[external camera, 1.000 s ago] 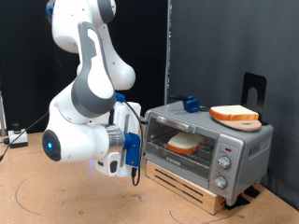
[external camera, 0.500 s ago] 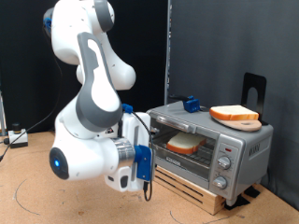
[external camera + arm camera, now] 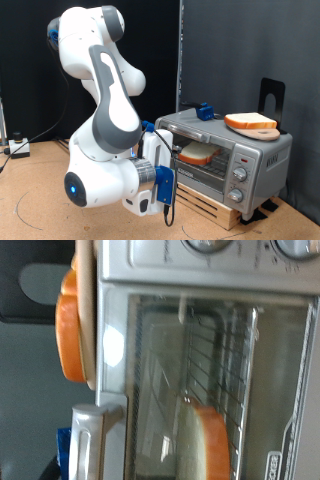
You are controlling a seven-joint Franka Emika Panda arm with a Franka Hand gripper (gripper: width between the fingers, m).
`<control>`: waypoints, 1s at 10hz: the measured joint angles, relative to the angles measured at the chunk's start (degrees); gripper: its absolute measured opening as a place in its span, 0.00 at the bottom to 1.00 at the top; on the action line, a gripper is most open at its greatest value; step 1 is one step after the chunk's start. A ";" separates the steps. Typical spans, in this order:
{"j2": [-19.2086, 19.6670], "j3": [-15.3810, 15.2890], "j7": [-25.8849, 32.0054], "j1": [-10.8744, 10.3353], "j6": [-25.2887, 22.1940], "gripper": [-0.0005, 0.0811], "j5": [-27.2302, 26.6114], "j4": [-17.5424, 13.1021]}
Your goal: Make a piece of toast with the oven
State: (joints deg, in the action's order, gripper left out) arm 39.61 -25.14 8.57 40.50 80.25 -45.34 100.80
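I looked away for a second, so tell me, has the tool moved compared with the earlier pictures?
Yes. In the exterior view the tool has dropped lower and shifted toward the view's right, now low in front of the oven, whose door is closed.

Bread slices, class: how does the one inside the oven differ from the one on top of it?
The slice inside the oven lies on the wire rack behind the glass door; the slice on top rests on a round wooden board in the open. The inside one looks paler. Both have orange-tan crusts.
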 joint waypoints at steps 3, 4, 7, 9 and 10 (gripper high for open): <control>5.47 -0.18 0.50 -1.22 0.53 1.00 -1.01 -5.12; 7.57 -0.19 0.18 -2.33 0.59 1.00 -0.52 -7.17; 12.44 -0.22 -1.22 -6.87 1.37 1.00 1.89 -12.28; 14.91 -0.22 -2.64 -9.94 3.18 1.00 2.23 -14.25; 15.98 -0.24 -2.80 -11.39 4.50 1.00 2.22 -14.79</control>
State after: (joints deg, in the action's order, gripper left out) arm 55.59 -25.38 5.77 29.10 84.75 -43.11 86.01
